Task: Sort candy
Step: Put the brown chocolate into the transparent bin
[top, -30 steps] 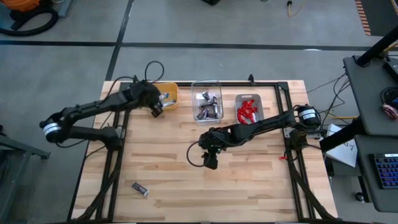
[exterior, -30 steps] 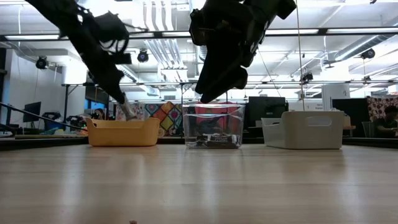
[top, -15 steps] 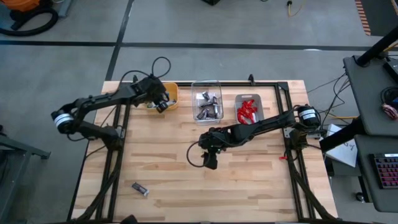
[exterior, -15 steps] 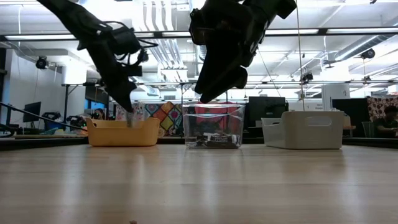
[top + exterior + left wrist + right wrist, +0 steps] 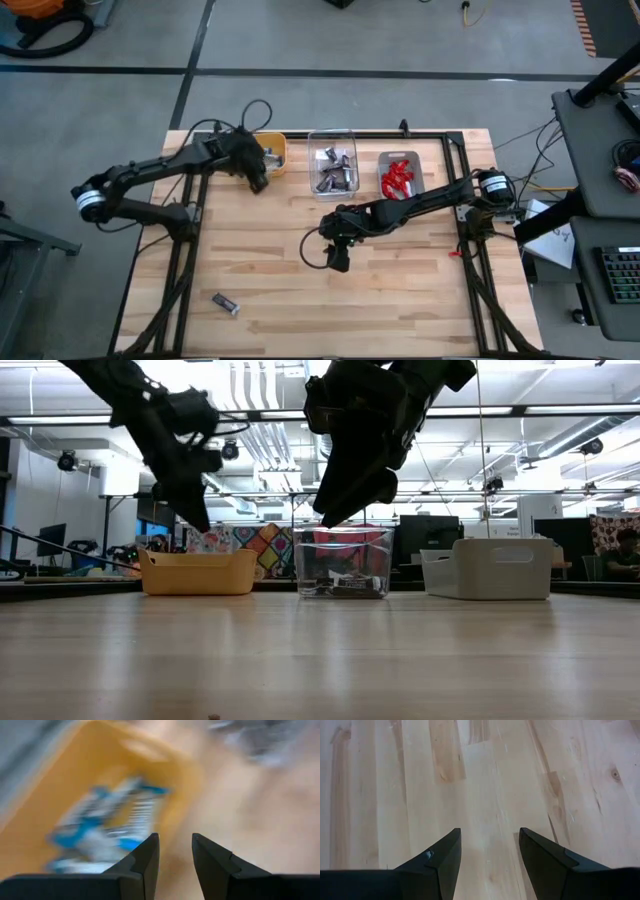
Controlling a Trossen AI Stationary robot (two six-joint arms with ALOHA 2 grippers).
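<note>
My left gripper (image 5: 257, 181) (image 5: 175, 851) is open and holds nothing. It hovers at the near edge of the yellow bin (image 5: 272, 150), where blue-and-white candy (image 5: 107, 827) lies. My right gripper (image 5: 337, 259) (image 5: 490, 845) is also open, hanging over bare wood at mid-table. One dark brown candy with silvery ends (image 5: 226, 303) lies flat on the table near its near left corner. The clear bin (image 5: 333, 168) holds dark brown candy, and the grey bin (image 5: 400, 176) holds red candy.
The three bins stand in a row along the far edge, seen in the low view as the yellow bin (image 5: 197, 572), the clear bin (image 5: 343, 565) and the grey bin (image 5: 488, 568). Open wood lies between the right gripper and the lone candy. Cables trail behind the left arm.
My left gripper moved toward the far edge and dipped over the yellow bin, then rose and drew back toward the near edge. The pale sweet that showed at its fingertips is no longer there.
</note>
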